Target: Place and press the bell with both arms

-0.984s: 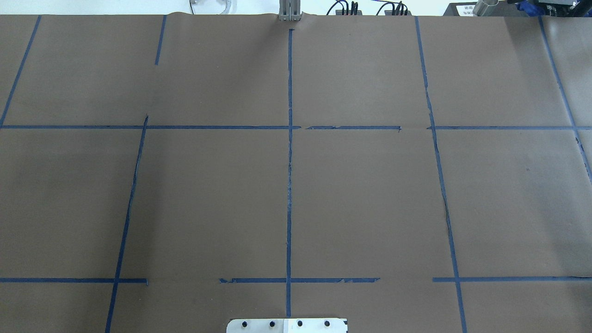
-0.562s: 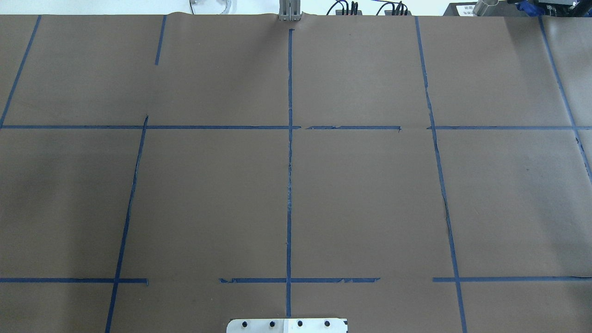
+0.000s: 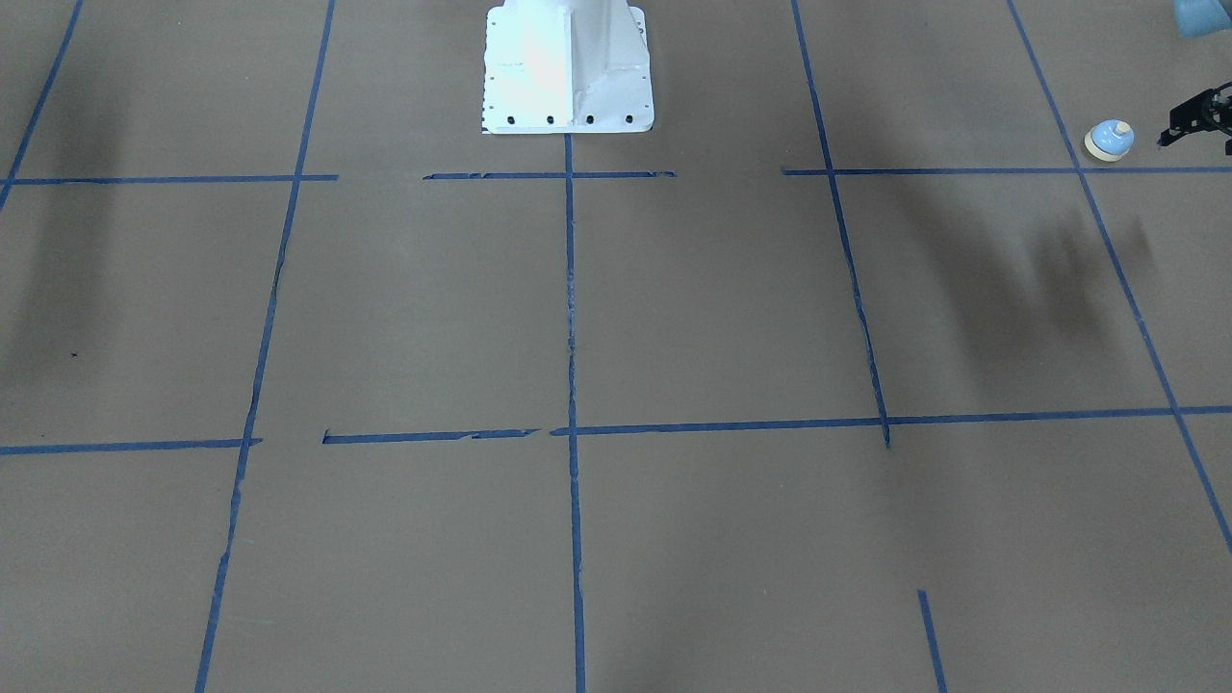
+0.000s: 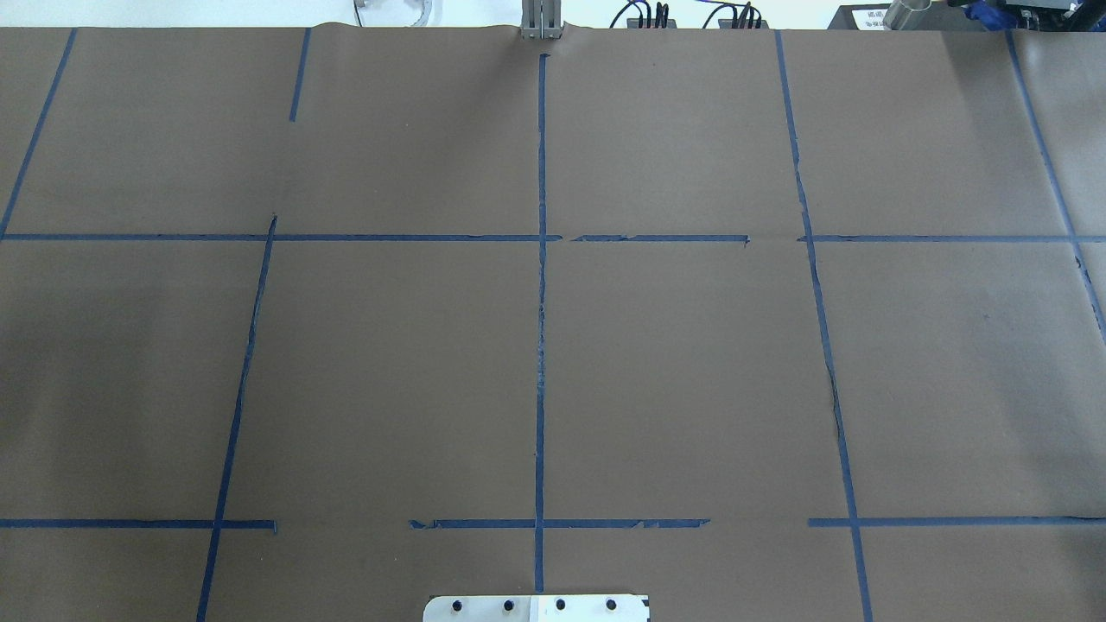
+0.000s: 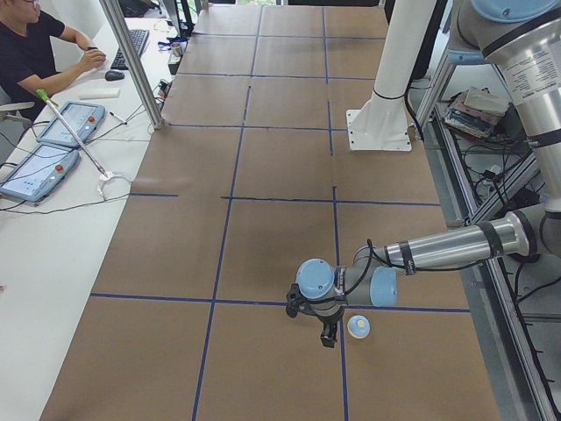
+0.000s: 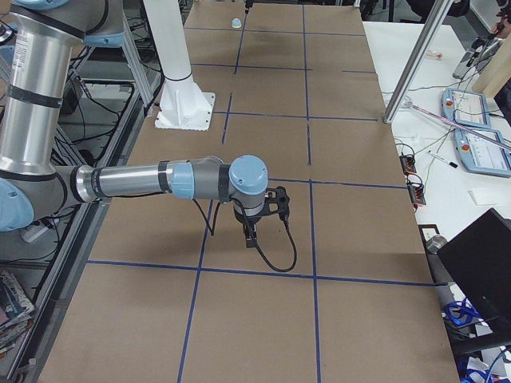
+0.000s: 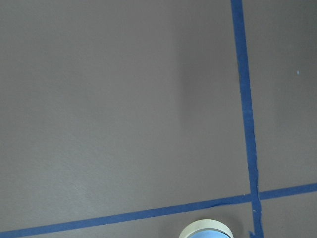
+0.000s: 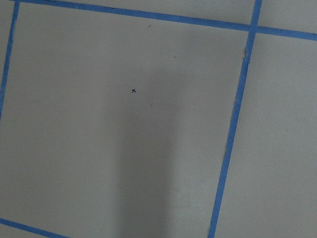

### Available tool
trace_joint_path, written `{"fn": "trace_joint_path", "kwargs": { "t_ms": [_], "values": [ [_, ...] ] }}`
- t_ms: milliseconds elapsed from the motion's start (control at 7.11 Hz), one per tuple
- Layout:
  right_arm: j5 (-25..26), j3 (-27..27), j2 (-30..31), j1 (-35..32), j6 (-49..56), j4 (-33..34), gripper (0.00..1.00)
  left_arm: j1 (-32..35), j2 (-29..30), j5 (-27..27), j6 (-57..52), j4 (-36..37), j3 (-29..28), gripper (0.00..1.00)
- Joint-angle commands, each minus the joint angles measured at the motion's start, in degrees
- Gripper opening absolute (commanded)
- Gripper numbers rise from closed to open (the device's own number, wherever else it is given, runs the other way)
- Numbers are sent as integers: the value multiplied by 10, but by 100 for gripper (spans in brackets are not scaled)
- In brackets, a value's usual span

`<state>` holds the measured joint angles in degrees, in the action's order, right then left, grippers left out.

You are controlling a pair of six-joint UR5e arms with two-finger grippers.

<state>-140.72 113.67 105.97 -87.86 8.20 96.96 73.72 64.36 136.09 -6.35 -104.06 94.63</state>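
Note:
The bell [image 3: 1109, 140], a small light-blue dome with a cream base and button, stands on the brown table cover by a blue tape crossing, far on my left side. It also shows in the exterior left view [image 5: 358, 327] and at the bottom edge of the left wrist view [image 7: 206, 230]. My left gripper [image 3: 1179, 125] hangs low just beside it, apart from it, and is cut off by the frame edge. It is open. My right gripper [image 6: 251, 235] points down over bare table, far from the bell, and is open. The overhead view shows neither arm.
The white bolted pedestal [image 3: 568, 67] stands at the robot's side of the table. Blue tape lines [image 4: 541, 345] divide the brown cover into squares. An operator [image 5: 35, 53] sits at a side desk with tablets [image 5: 39, 171] behind a metal post [image 5: 131, 61].

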Motion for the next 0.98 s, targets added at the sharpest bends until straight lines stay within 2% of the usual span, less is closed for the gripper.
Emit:
{"fn": "trace_joint_path", "kwargs": {
  "t_ms": [0, 281, 562, 844],
  "values": [
    [0, 2, -1, 1, -2, 1, 100, -40, -8, 4, 49, -31, -15, 100],
    [-4, 2, 0, 1, -1, 1, 100, -70, -24, 6, 66, -88, -40, 100],
    [-4, 3, 1, 1, 0, 1, 100, -122, -26, 34, 65, -90, -45, 100],
    [-5, 3, 3, 1, 0, 1, 100, -131, -26, 30, 67, -105, -62, 100]
  ]
}}
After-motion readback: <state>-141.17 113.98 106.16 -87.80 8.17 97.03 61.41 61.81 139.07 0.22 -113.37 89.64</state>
